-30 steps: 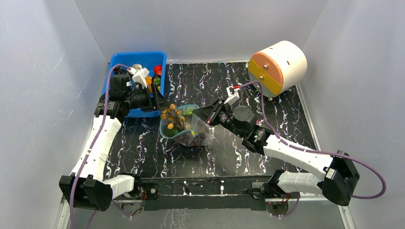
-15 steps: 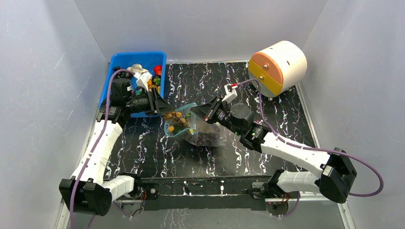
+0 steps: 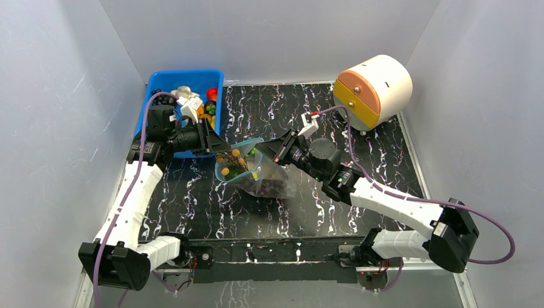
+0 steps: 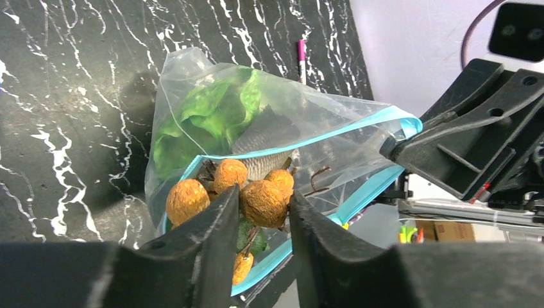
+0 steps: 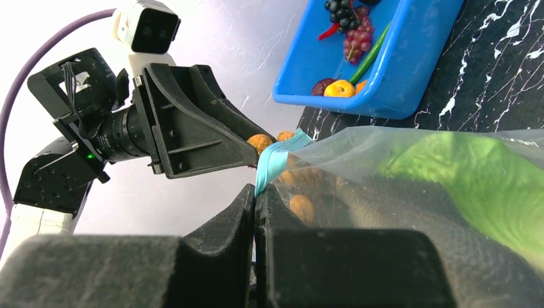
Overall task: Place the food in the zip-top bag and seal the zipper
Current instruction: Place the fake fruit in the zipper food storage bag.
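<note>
The clear zip-top bag (image 3: 260, 174) lies mid-table with its mouth open to the left. Its teal zipper (image 4: 333, 136) rims the mouth. My right gripper (image 5: 255, 196) is shut on the zipper edge (image 5: 274, 164) and holds the mouth up. My left gripper (image 4: 263, 205) is shut on a bunch of orange-brown pieces (image 4: 264, 203) on dark stems, held in the bag's mouth (image 3: 232, 162). The green lettuce head (image 4: 215, 112) and a grey fish-like piece (image 4: 266, 138) lie inside the bag. Dark grapes (image 3: 269, 187) show at the bag's near end.
A rigid blue bin (image 3: 154, 86) with more toy foods stands at the back left, right behind my left gripper. A white-and-orange drum (image 3: 375, 90) stands at the back right. A pink pen (image 4: 301, 54) lies on the table beyond the bag.
My left gripper has closed further on the orange-brown bunch in the bag's mouth. The right gripper lifted the bag's rim slightly and the bag shifted a little.
</note>
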`<state>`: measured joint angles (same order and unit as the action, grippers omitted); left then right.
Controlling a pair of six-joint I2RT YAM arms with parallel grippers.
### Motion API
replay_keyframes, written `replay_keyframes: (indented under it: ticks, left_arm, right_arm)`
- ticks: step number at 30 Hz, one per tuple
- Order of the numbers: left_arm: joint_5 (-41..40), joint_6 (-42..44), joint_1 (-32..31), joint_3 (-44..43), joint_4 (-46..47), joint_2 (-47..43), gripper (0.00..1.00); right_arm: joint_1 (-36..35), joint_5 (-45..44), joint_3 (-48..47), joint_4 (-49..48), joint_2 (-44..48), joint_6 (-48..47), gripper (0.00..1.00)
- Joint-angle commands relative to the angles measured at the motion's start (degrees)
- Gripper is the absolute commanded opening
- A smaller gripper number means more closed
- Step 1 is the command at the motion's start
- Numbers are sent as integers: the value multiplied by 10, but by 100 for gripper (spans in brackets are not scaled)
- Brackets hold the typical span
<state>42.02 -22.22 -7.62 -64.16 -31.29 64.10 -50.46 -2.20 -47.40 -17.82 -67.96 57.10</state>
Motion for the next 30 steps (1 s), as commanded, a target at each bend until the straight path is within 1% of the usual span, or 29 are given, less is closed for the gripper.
replay_keyframes:
  ticks: [1,3,5,8,12,19,23,26,28,30]
  left_arm:
    - [41,-13,-1,5,22,-12,28]
    - [63,-26,-1,15,35,-11,22]
    - [78,-42,-1,29,54,-11,18]
    - [50,-72,-1,81,101,-29,15]
    - [54,-101,-2,123,137,-42,13]
    - [63,-166,-12,173,224,-61,10]
    - [77,-208,-11,203,293,-70,10]
    - [86,-239,-12,211,327,-76,10]
    - [82,-242,-12,207,331,-78,10]
    - [79,-243,-12,205,336,-77,13]
  right_arm:
    - [1,-14,-38,-98,4,14,0]
    - [1,-13,-42,-102,-2,16,0]
    - [1,-6,-48,-107,-10,18,0]
    - [2,-3,-60,-110,-24,15,0]
    - [2,5,-77,-106,-42,12,0]
    - [1,29,-96,-119,-75,35,0]
    - [2,27,-100,-119,-82,42,0]
    - [2,17,-100,-109,-82,41,0]
    - [2,14,-100,-107,-84,42,0]
    - [1,14,-102,-108,-87,44,0]
